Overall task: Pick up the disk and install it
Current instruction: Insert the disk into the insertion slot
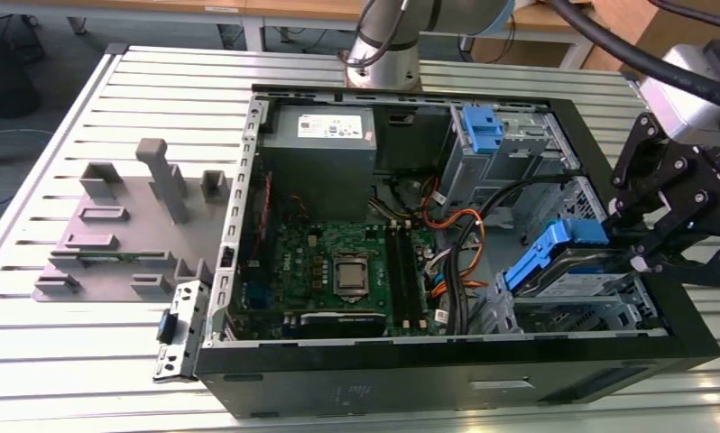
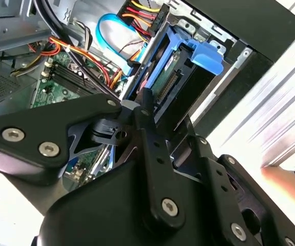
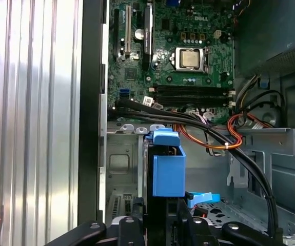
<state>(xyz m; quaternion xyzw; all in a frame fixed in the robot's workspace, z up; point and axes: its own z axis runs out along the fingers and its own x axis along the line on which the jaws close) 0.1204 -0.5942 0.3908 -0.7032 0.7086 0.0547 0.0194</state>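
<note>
Speaker 1: Where is the disk (image 1: pixel 565 262)?

Speaker 2: It hangs tilted at four o'clock in the exterior view, partly inside the drive bay (image 1: pixel 589 316) of the open case (image 1: pixel 456 356). The gripper (image 1: pixel 640 260) has its fingers closed on the disk's edge.

Speaker 1: What could go wrong?

Speaker 2: Probably a jam: tilted, it may catch the bay wall or pinch the cables (image 3: pixel 214 134) just beside it.
</note>
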